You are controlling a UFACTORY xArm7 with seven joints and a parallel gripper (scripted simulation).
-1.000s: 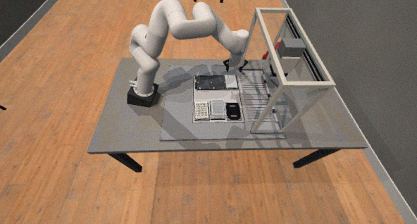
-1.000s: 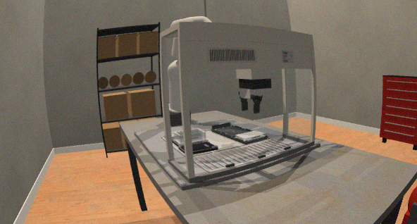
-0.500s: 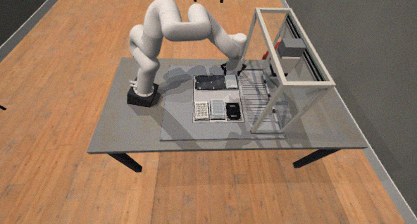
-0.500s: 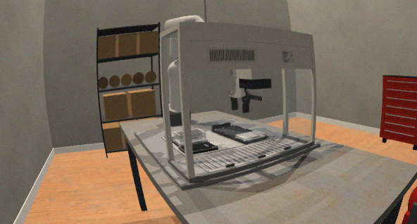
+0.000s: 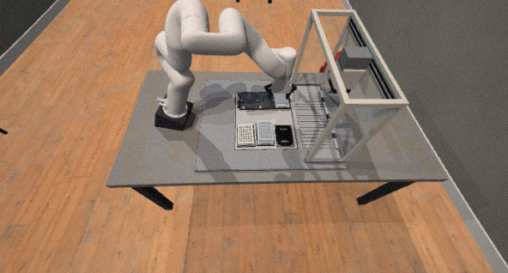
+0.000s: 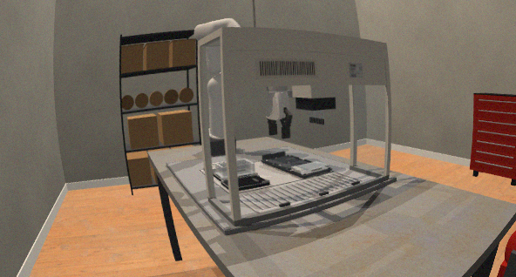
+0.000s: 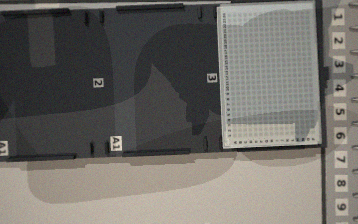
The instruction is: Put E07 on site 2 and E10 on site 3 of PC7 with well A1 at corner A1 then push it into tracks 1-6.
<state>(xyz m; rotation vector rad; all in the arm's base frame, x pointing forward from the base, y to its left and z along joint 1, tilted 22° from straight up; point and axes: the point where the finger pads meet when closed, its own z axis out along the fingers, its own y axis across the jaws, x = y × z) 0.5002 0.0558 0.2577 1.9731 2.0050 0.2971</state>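
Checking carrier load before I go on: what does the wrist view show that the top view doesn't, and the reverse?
Wrist only: site labels 1, 2, 3, the A1 corner marks, track numbers, and sites 1 and 2 bare.

Top only: the open gripper above the carrier's rail end, and the nest row, with a white plate, a pale one and an empty dark nest.

Both: carrier PC7 on the apron, the 384-well plate at its rail end.
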